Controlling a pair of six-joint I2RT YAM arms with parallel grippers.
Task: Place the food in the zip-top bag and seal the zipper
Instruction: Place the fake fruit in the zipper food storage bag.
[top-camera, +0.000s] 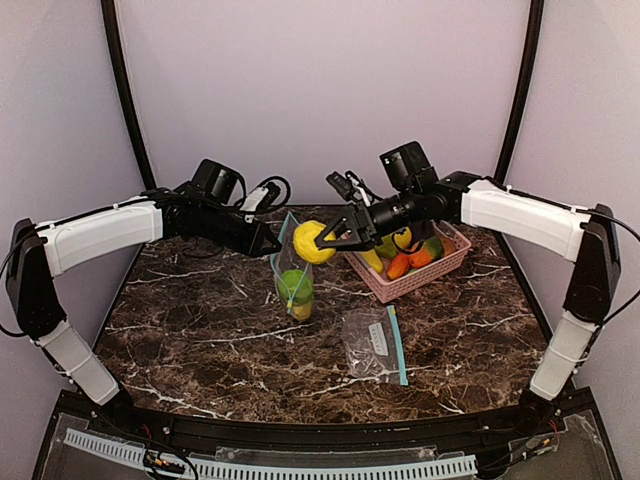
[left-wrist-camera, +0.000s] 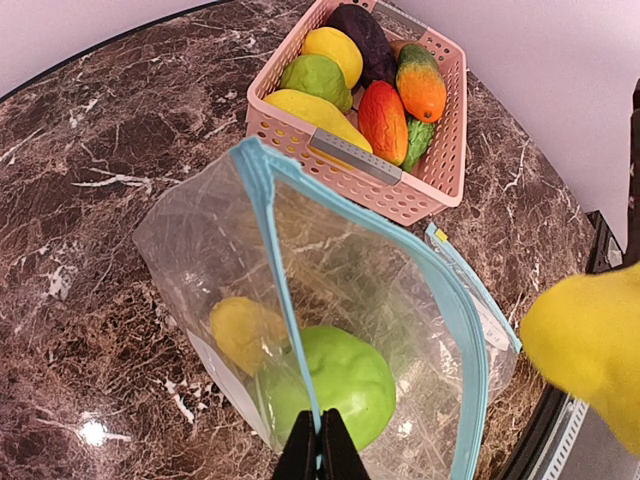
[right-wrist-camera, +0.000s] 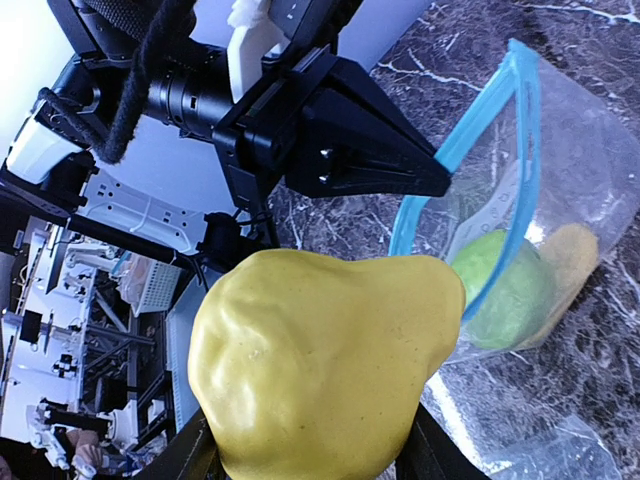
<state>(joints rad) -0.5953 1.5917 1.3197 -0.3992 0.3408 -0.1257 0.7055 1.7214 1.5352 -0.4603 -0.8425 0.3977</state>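
Yellow lemon (top-camera: 312, 242) is clamped in the right gripper (top-camera: 336, 236), up in the air over the far middle of the table (top-camera: 200, 330), just beside the gaping mouth of the zip bag (top-camera: 292, 278). It is not in the bag yet.

Hidden or cut off:
- Right wrist view: the lemon fills most of the frame and covers the jaw tips. Only the lower parts of both fingers show, at the bottom border.
- Left wrist view: the lemon is cropped at the frame's right border and blurred.
- Left gripper (left-wrist-camera: 320, 448): only its two black tips show, pinched tight together on the bag's blue zipper strip.
- Inside the bag, a green fruit (left-wrist-camera: 345, 378) and a smaller yellow piece (left-wrist-camera: 240, 330) touch at the bottom. Both are hazy through the plastic, so I can't tell what kind they are.
- Can't tell if the bag's bottom rests on the table or hangs just above it.
- Pink basket (left-wrist-camera: 400, 195) sits near the far right corner with the rest of the food packed in: yellow, green, orange-red and dark purple. From the top camera the right arm crosses its left part and hides some pieces.
- A second bag (top-camera: 372, 343) lies flat right of centre, nearer the front edge, apart from everything. Its label is too small to read.

Arm pose: both arms reach in from the side edges with forearms roughly level. The grippers point at each other, with the lemon and the bag mouth between them.
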